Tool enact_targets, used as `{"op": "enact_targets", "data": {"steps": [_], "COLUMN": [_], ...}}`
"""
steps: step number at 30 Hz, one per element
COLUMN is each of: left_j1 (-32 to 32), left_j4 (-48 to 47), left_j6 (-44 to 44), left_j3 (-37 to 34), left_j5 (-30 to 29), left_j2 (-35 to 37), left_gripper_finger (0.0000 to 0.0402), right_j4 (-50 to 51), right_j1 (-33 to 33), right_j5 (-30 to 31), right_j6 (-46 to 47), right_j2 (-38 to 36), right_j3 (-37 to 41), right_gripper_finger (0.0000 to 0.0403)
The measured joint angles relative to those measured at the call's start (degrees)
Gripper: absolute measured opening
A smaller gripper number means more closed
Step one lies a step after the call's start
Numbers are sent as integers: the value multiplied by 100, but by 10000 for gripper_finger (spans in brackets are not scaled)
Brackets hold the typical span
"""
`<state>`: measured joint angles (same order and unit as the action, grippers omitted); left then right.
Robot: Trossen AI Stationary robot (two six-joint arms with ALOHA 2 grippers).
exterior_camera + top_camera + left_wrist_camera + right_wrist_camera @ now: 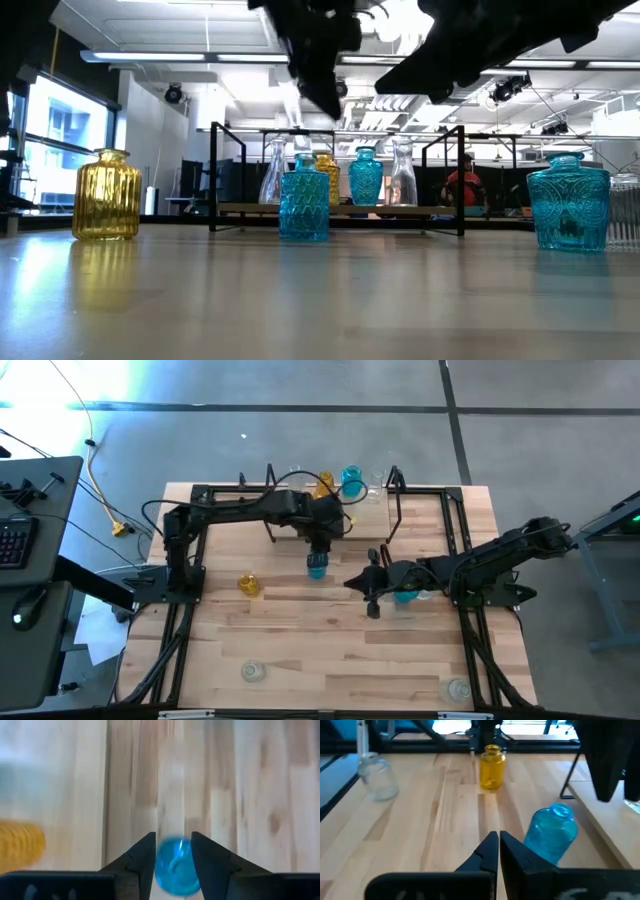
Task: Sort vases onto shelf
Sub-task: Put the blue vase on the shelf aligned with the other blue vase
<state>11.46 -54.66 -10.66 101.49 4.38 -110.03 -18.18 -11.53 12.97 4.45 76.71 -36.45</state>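
A blue vase (317, 567) stands on the wooden surface (330, 650), just in front of the shelf (368, 520). The left end effector (318, 550) is right above it. In the left wrist view its two fingers (142, 862) line up with the sides of the blue vase, partly apart, but they are well above it and do not touch the glass. The shelf is at the far edge of the surface. On it stand a yellow vase (324, 485), a blue one (352, 481) and some clear ones (402, 178), close together toward its middle. The right end effector (371, 592) is in the middle of the surface with its fingers pressed together and nothing in them. Another blue vase (406, 596) stands just beside it. A yellow vase (248, 585) stands alone on the left, well apart from the rest. Two clear vases (254, 672) stand near the front edge, one near the right corner. Between the yellow vase and the front edge there is lots of bare wood.
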Motion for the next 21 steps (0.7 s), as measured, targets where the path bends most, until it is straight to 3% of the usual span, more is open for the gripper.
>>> {"op": "enact_targets", "data": {"steps": [4,10,13,21], "left_j1": [-83,-113,-140,-229], "left_j4": [1080,3334,4406,6860], "left_j6": [-8,169,274,339], "left_j3": [-735,-2684,-3670,-5882], "left_j5": [9,92,101,-9], "left_j2": [572,1752,2458,4147], "left_gripper_finger": [78,19,3,6], "right_j4": [-57,-368,-558,-472], "right_j1": [112,213,289,542], "right_j5": [43,42,45,205], "right_j6": [174,163,173,666], "right_j2": [1,56,246,1167], "right_j3": [0,-2,-76,-892], "right_gripper_finger": [0,29,70,220]}}
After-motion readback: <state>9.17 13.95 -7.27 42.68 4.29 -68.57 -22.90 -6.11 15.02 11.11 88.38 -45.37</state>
